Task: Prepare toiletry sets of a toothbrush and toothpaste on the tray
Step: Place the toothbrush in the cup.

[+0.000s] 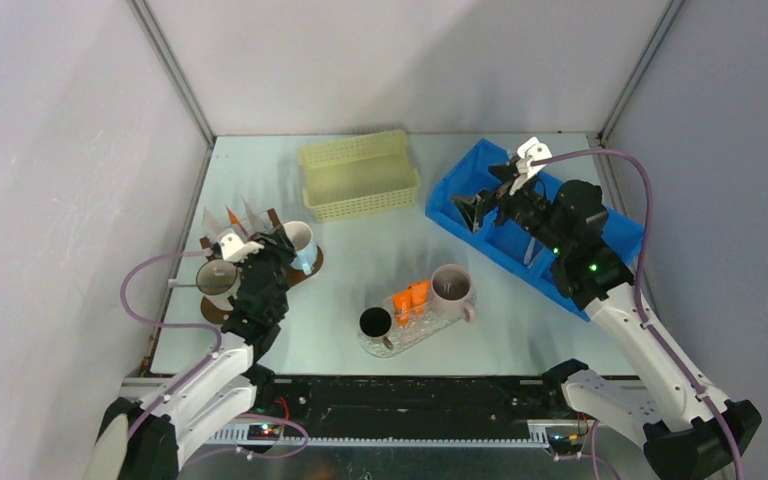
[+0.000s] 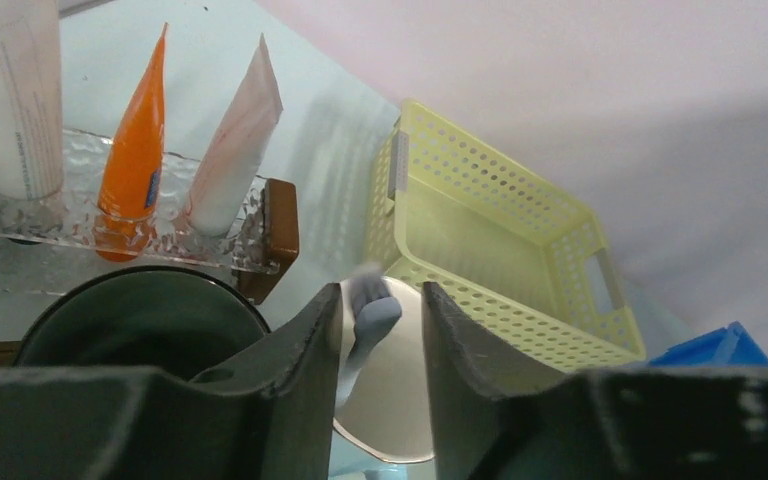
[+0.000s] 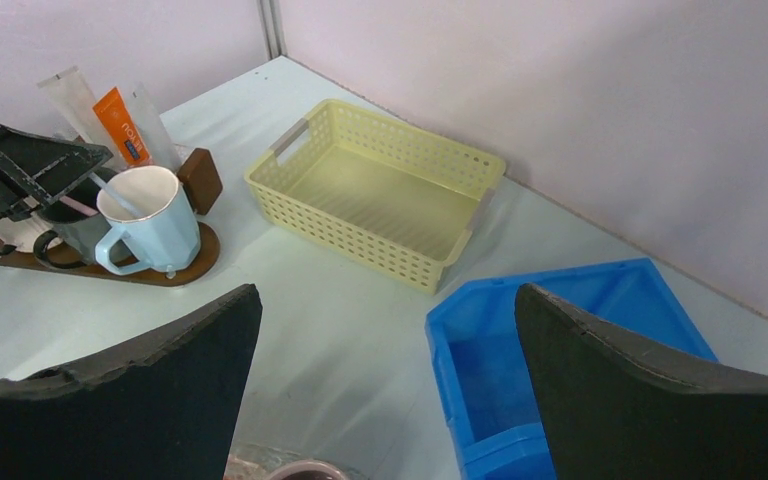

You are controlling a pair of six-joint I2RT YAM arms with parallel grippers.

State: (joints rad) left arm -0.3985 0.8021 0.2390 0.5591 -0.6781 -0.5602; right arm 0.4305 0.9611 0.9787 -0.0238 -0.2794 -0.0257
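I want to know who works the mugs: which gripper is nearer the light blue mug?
Left. The left gripper hangs right over the light blue mug. The right gripper is across the table, over the blue bin.

- The tray [image 1: 422,328] sits near the front edge, in the middle of the table [image 1: 360,270].
- On the tray stand a left mug [image 1: 375,322] and a right mug [image 1: 452,286], with two tubes [image 1: 410,298] between them.
- The basket [image 1: 365,205] stands behind the tray, toward the back wall.
- The bin [image 1: 446,205] lies right of the basket, slanting toward the front right.
- A board [image 3: 180,272] lies at the left; the board mug [image 3: 150,225] at its right end holds a toothbrush [image 3: 120,195].
- A rack [image 2: 70,250] of upright tubes [image 2: 135,150] stands just behind the board.
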